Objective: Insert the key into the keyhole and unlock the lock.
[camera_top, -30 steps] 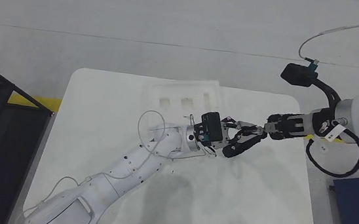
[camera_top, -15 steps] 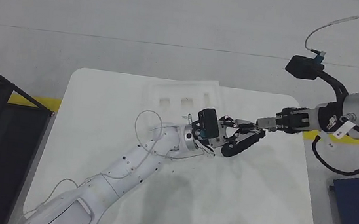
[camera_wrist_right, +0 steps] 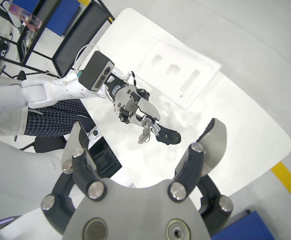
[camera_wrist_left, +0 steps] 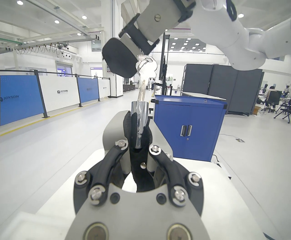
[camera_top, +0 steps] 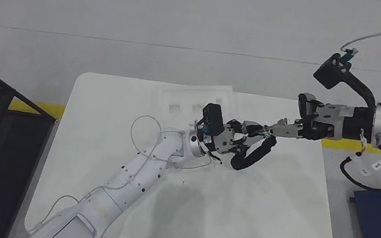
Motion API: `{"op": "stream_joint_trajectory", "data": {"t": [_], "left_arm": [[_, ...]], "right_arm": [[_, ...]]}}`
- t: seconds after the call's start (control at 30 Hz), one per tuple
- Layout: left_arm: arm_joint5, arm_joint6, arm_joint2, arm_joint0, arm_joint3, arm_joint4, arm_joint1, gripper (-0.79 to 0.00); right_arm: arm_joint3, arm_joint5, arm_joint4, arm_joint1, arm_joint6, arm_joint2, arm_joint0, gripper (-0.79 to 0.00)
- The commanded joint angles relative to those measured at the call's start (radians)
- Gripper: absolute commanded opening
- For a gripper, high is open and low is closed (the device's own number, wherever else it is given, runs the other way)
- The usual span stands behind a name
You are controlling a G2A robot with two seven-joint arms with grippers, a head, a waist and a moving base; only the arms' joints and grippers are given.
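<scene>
Key (camera_wrist_left: 142,91) is sitting in the keyhole as far as I can tell. In the left wrist view the blade runs straight into the top of the chrome lock (camera_wrist_left: 139,118), with the head and its ring sticking out above. So I'd call the insert done.

The lock is up in the air over the middle of the table (camera_top: 104,145). Your left gripper (camera_wrist_left: 137,136) has its fingers closed on the lock's body, and a black piece (camera_wrist_right: 169,137) (the cable or shackle part, I think) comes off it.

Your right gripper (camera_top: 279,127) is right at the key's head, jaws spread wide and holding nothing. One black pad (camera_wrist_left: 118,60) is just beside the head, and I can't tell whether it's touching.

What's left, by my read, is the actual unlocking: you need to close on the head, turn it, and get the black piece to release. Nothing in these views shows the lock popped, so I'd count it as locked.

Further out there's a white foam tray (camera_top: 192,98) with cut-outs at the far side of the table, well apart from both grippers.
</scene>
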Motion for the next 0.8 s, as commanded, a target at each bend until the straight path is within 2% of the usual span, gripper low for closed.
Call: {"op": "stream_joint_trajectory", "data": {"t": [0.0, 0.27, 0.6, 0.67, 0.77], "left_arm": [[-0.011, -0.012, -0.01, 0.011, -0.007, -0.026, 0.001, -0.785], [-0.061, -0.081, -0.038, 0.038, -0.027, -0.132, 0.002, -0.785], [-0.086, -0.116, -0.043, 0.039, -0.041, -0.136, 0.0, -0.785], [-0.09, -0.115, -0.041, 0.037, -0.039, -0.132, -0.002, -0.785], [-0.099, -0.109, -0.038, 0.033, -0.033, -0.126, -0.004, -0.785]], "right_arm": [[0.001, -0.062, -0.002, 0.015, -0.008, 0.026, -0.037, 0.0], [0.008, -0.185, 0.0, 0.067, -0.081, 0.13, -0.162, 0.0], [0.001, -0.187, -0.011, 0.066, -0.083, 0.131, -0.164, 0.0], [-0.022, -0.207, -0.086, 0.066, -0.062, 0.135, -0.16, 0.0], [-0.026, -0.29, -0.169, 0.057, -0.155, 0.143, -0.162, 0.0]]}}
